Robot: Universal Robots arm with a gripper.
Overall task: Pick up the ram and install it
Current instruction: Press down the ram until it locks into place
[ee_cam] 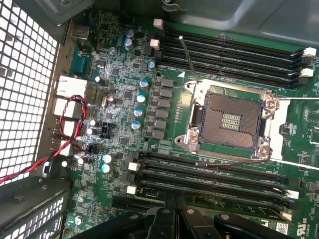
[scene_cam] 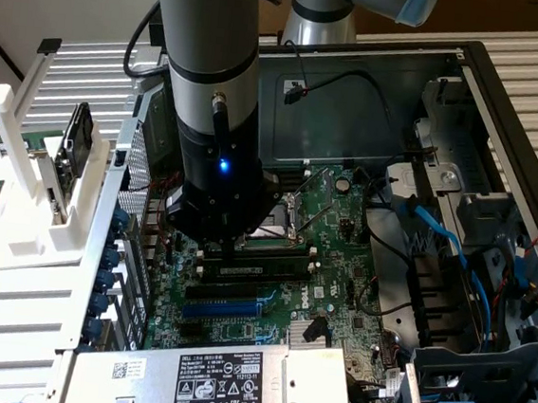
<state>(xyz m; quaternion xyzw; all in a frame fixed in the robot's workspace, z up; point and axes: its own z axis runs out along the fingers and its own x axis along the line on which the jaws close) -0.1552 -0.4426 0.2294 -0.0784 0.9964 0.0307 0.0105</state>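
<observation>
Closed claw (scene_cam: 236, 248) directly above the ram (scene_cam: 255, 267), whose long axis runs left–right at frame centre, seated among memory slots (ee_cam: 209, 174).

Dim, bluish interior light; glare on the white rack (scene_cam: 19, 225).

The ram (scene_cam: 260, 269), a long green stick with a white label, lies level in a black motherboard slot.
</observation>
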